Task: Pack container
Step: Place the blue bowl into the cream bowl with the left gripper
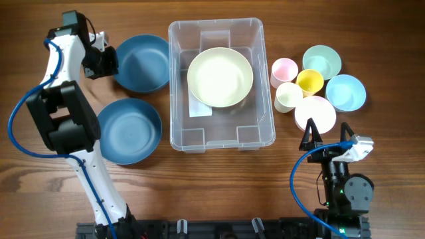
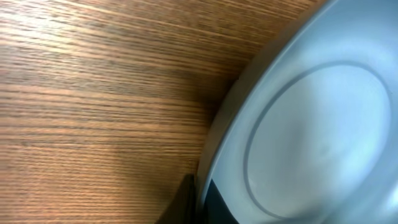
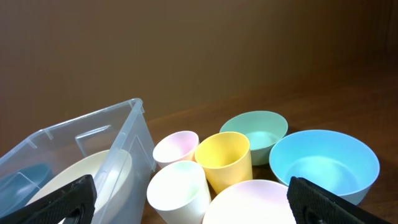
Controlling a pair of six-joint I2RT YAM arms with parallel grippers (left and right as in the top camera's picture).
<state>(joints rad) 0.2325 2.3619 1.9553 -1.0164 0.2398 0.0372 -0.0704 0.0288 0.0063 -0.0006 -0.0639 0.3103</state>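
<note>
The clear container (image 1: 216, 25) stands mid-table and holds a cream bowl (image 1: 220, 76); its corner (image 3: 127, 134) shows in the right wrist view. To its left lies a dark blue bowl (image 1: 143, 61), and my left gripper (image 1: 113, 61) is shut on that bowl's left rim. In the left wrist view the bowl (image 2: 311, 124) fills the right side, its rim pinched in the gripper (image 2: 199, 202), one dark finger outside and one inside. My right gripper (image 1: 327, 138) is open near the front right, just short of a pale pink bowl (image 1: 315, 113), with nothing held (image 3: 199, 208).
A second dark blue bowl (image 1: 129, 131) sits at the front left. Right of the container cluster a pink cup (image 1: 284, 71), yellow cup (image 1: 309, 81), cream cup (image 1: 289, 96), mint bowl (image 1: 322, 61) and light blue bowl (image 1: 345, 91).
</note>
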